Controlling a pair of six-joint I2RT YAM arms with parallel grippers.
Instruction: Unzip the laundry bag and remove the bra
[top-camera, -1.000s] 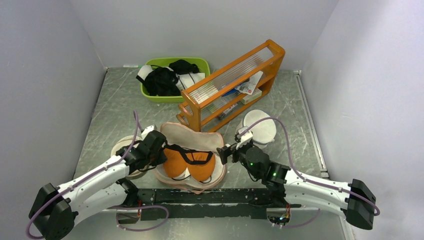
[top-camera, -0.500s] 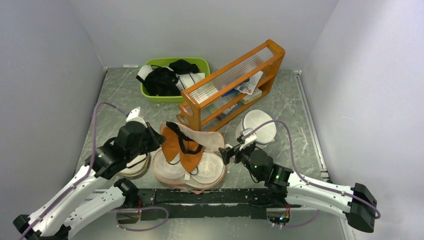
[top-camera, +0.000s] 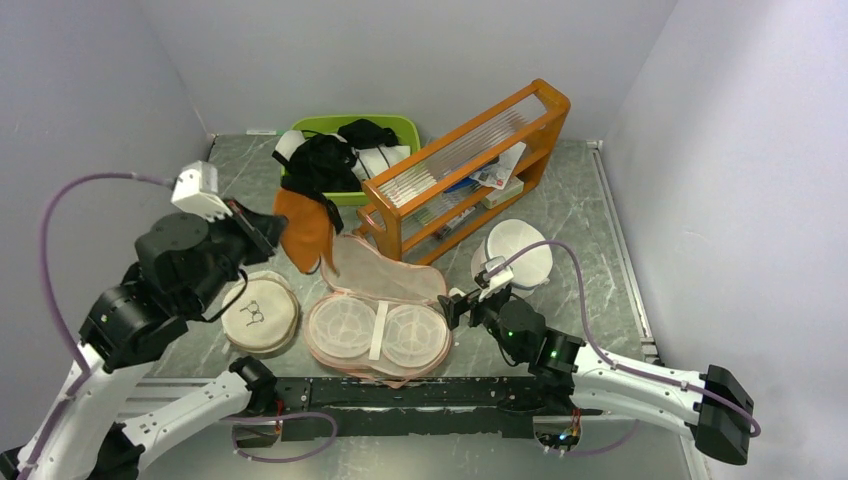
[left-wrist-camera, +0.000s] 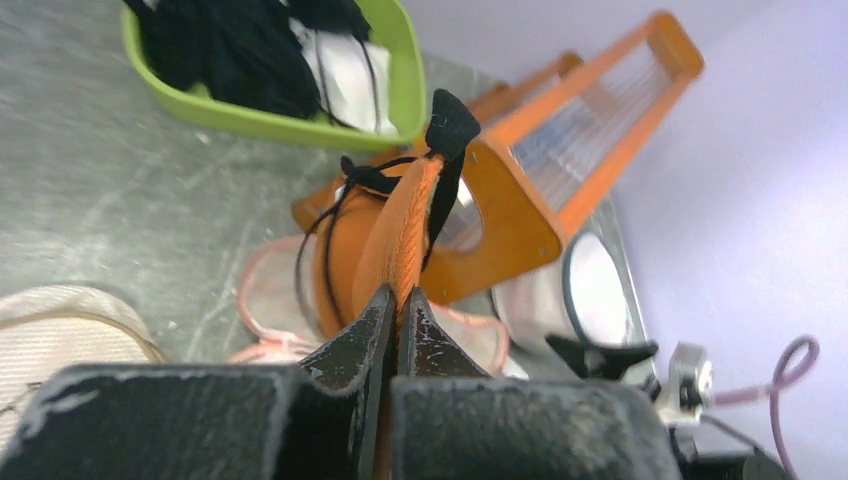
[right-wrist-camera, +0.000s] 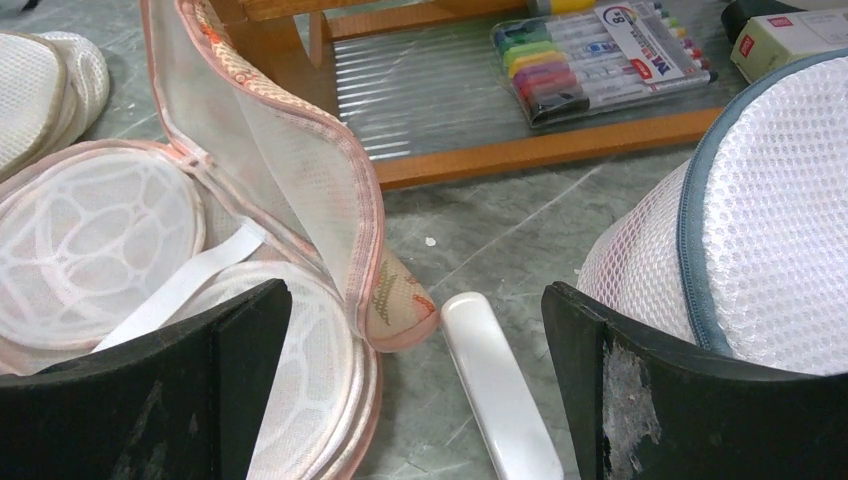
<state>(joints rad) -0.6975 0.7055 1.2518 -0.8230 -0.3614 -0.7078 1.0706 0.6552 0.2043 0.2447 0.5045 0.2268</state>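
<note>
L gripper (top-camera: 262, 232): clamped on bra (top-camera: 302, 228), held up at 11 o'clock of laundry bag (top-camera: 377, 335).
R gripper (top-camera: 452, 305): wide open, empty.
Risk: thin-edge pinch, bra may slip; straps may snag rack (top-camera: 470, 160).
</note>
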